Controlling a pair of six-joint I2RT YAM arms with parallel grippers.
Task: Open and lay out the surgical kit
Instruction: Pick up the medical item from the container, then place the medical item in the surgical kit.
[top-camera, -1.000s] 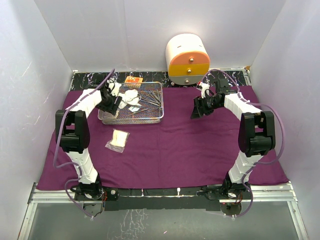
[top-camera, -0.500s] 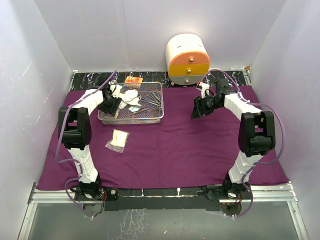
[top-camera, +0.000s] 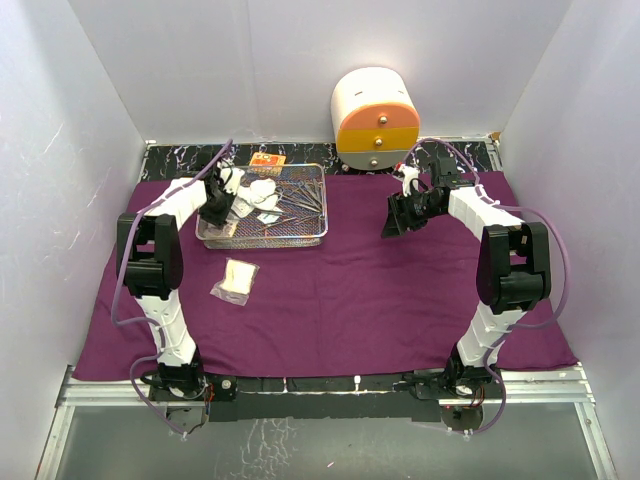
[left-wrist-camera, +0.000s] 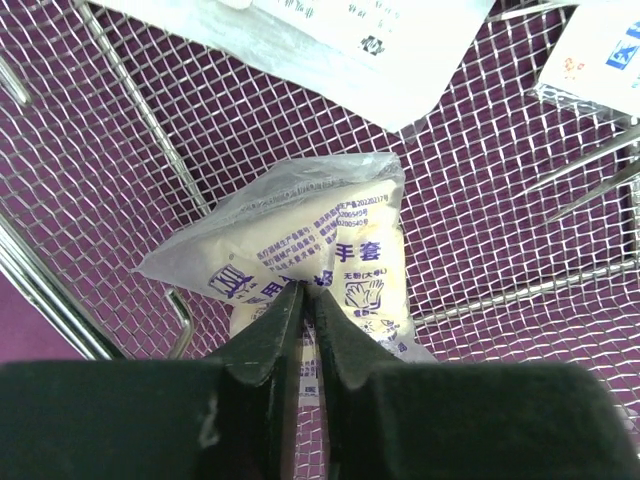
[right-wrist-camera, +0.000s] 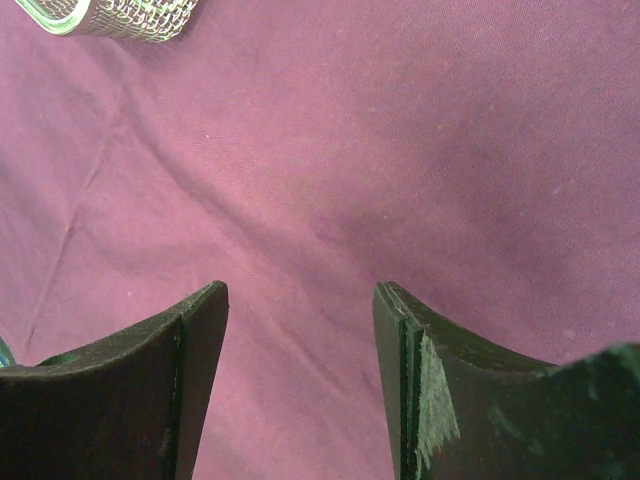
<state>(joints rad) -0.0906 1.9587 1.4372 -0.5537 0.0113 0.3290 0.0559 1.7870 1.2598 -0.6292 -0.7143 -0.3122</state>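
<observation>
Kit packet (left-wrist-camera: 335, 245) in wire-mesh tray (left-wrist-camera: 120, 130) clamped by left tool (left-wrist-camera: 305, 298); right tool (right-wrist-camera: 300, 292) apart over cloth (right-wrist-camera: 400, 120)

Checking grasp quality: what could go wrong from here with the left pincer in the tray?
The left pincer pinches the glove packet near its middle, but the film may slip out on lifting. Its tips sit close to the wire-mesh tray; they might catch a wire and drag it.
</observation>
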